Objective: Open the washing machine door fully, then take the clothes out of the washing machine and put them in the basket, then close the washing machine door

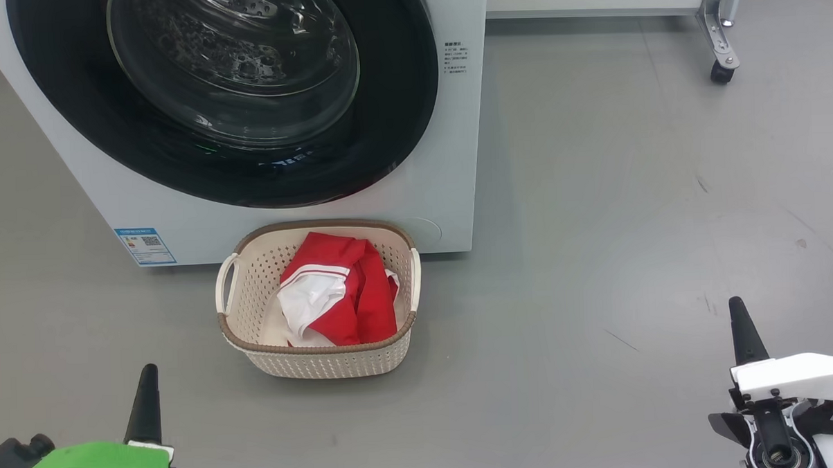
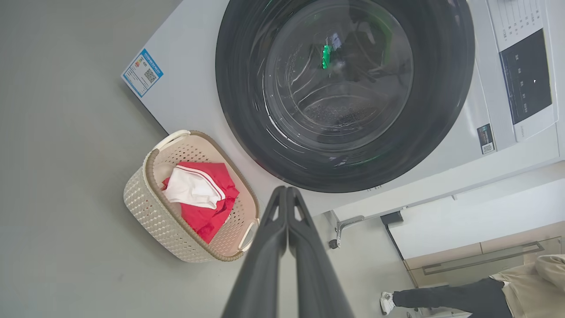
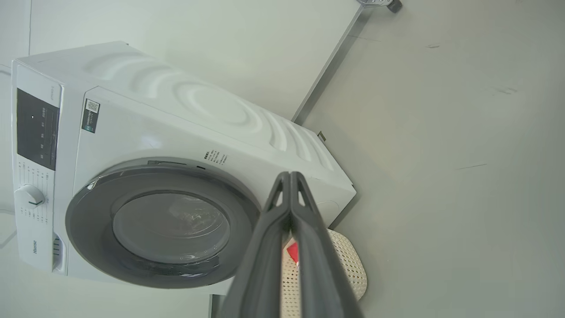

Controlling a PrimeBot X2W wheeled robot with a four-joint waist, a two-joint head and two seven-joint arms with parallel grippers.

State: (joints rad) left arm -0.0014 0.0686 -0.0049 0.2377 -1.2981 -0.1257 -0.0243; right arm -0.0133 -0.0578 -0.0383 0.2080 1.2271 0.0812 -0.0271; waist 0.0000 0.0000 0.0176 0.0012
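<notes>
The white washing machine (image 1: 448, 157) stands ahead with its round black-rimmed door (image 1: 399, 124) flush against the front, glass bowl (image 1: 237, 67) at its centre. On the floor right before it sits the cream basket (image 1: 320, 362), holding red and white clothes (image 1: 339, 289). My left gripper (image 1: 146, 382) rests at the lower left, fingers pressed together and empty. My right gripper (image 1: 742, 319) rests at the lower right, also shut and empty. Both stay well back from the basket. The left wrist view shows the door (image 2: 441, 88), the basket (image 2: 159, 221) and the clothes (image 2: 198, 194).
Grey floor spreads to the right of the machine. A metal frame leg on a caster (image 1: 721, 71) stands at the far right back. A blue label (image 1: 145, 245) marks the machine's lower left. A person's leg and shoe (image 2: 441, 299) show beside the machine.
</notes>
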